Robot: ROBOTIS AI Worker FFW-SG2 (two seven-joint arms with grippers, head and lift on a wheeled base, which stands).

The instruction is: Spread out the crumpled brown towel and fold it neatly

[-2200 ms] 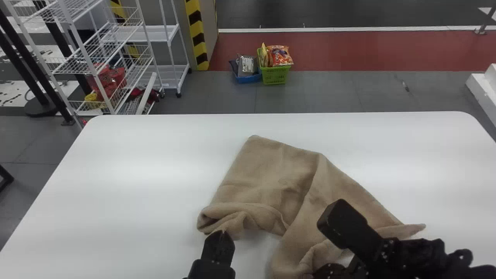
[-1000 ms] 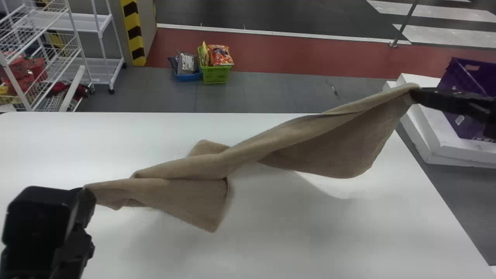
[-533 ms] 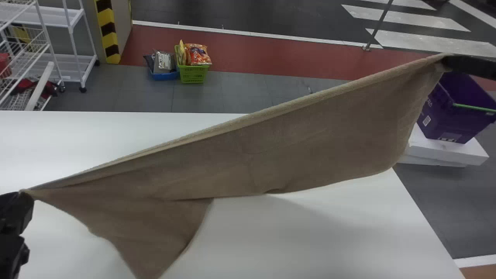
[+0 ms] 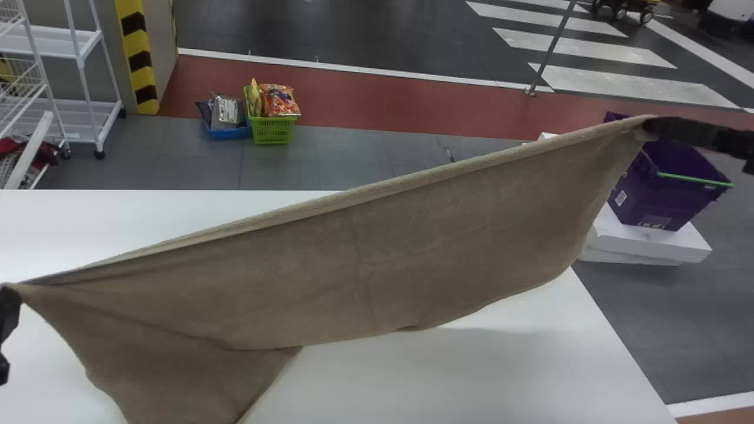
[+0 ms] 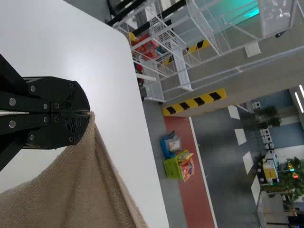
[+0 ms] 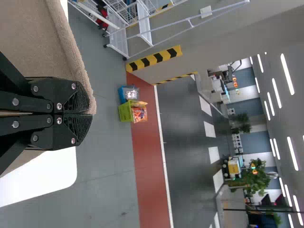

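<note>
Clearly, your left gripper [image 4: 8, 291], mostly cut off in the head view, and right gripper [image 4: 651, 127] pinch the towel [image 4: 365, 259], its bottom cropped.

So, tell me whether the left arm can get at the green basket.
Probably not: the left gripper is shut on the towel, and the green basket stands on the floor, beyond the table.

The head camera looks forward and down across the desk [image 4: 500, 377]. Both wrist cameras, turned sideways, face outward from close by the towel [image 4: 412, 235]; all three views share the green basket [image 4: 273, 131].
</note>
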